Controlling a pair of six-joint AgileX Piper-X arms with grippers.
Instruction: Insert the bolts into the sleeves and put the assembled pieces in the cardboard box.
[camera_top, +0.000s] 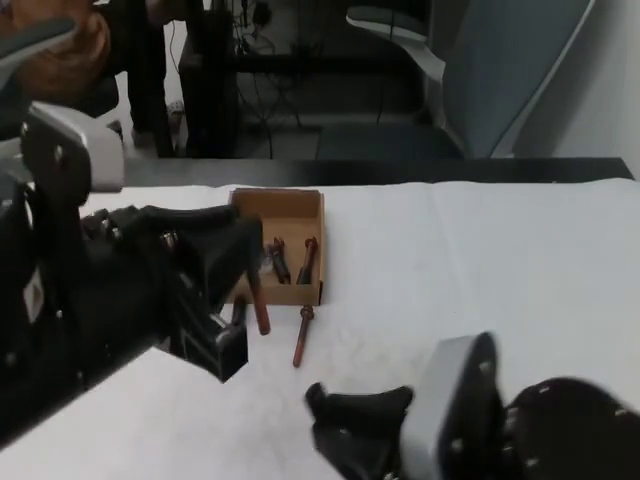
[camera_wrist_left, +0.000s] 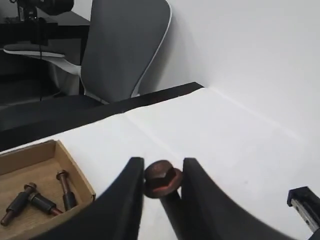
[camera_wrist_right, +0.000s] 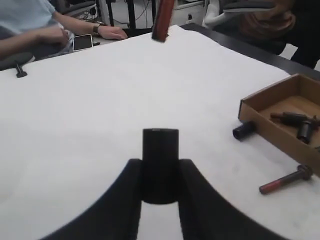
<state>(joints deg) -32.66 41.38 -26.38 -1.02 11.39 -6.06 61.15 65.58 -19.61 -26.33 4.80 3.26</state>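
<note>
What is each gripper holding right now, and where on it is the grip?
The left gripper holds a bolt at its head end. The right gripper holds a black sleeve by its lower half.

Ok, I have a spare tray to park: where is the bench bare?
The white cloth right of the cardboard box, out to the far edge, is bare. It is crowded in front of the box: a loose bolt and a loose sleeve lie there.

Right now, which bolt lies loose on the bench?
The bolt on the cloth just outside the cardboard box; another is clamped in the left gripper, the rest lie inside the box.
</note>
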